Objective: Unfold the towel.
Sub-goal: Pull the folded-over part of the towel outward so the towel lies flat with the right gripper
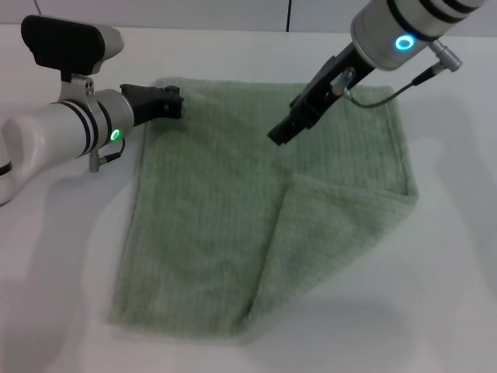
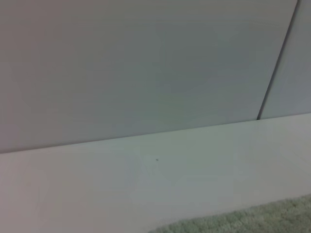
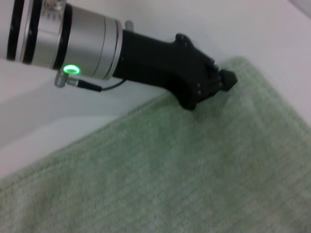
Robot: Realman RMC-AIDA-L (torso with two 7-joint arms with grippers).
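Note:
The pale green towel (image 1: 202, 225) lies spread on the white table. Its front right part is folded over into a triangular flap (image 1: 326, 233). My left gripper (image 1: 177, 102) is at the towel's far left corner, low on the table. In the right wrist view its tips (image 3: 228, 80) are pinched together on the towel's edge (image 3: 194, 174). My right gripper (image 1: 278, 137) hangs tilted above the towel's far middle, a little beyond the flap and apart from the cloth. A strip of the towel's edge (image 2: 272, 218) shows in the left wrist view.
The white table (image 1: 450, 295) surrounds the towel on all sides. A pale wall with a dark vertical seam (image 2: 277, 63) stands behind the table's far edge. The right arm's cable (image 1: 388, 93) loops over the towel's far right part.

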